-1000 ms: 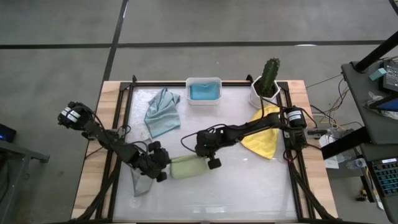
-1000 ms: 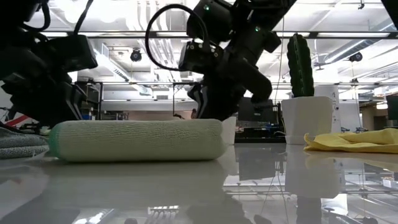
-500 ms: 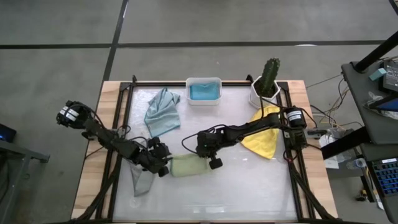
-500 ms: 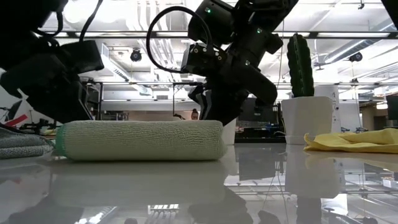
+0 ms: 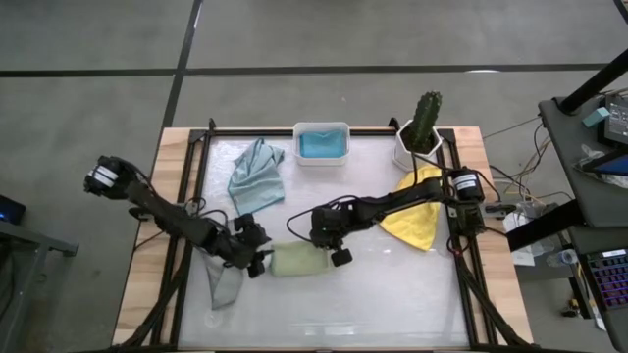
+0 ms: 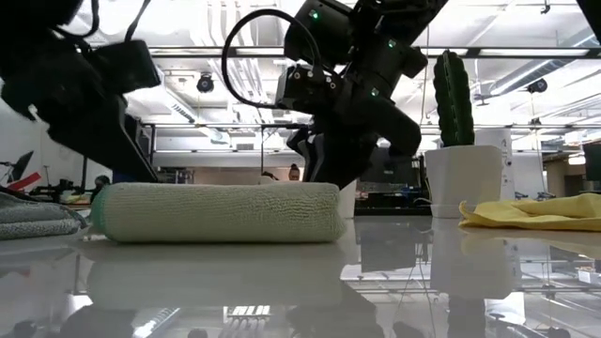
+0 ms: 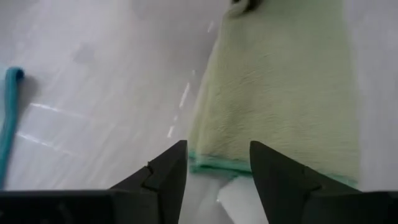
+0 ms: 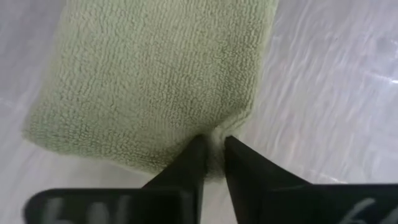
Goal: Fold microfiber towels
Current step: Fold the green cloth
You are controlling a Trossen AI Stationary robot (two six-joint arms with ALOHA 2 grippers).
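While both grippers sit at opposite ends of the sage green towel [image 5: 298, 260], the step in hand looks like the end of a fold: the towel lies flat and doubled over near the middle of the table [image 5: 392, 304], a neat thick rectangle in the low view. At its left end the left gripper [image 7: 217, 165] has its jaws parted, with the towel's stitched edge just beyond the fingertips and nothing held between them. At the other end the right gripper [image 8: 212, 149] has its jaws nearly closed, with only a thin gap, and a small pinch of the towel's edge sits at the tips; whether it truly grips that edge or merely touches it, I cannot tell

Around it, a pale blue-grey towel [image 5: 254, 176] lies crumpled toward the far left, a yellow towel [image 5: 417, 221] is spread under the right arm, a grey towel [image 5: 224, 284] lies beneath the left arm, and a bright blue towel [image 5: 321, 145] sits in the white tub [image 5: 321, 128] beside a potted cactus [image 5: 422, 127]

Next, I judge, both grippers need to let go cleanly and lift clear without dragging the fold open, then move to one of the unfolded towels
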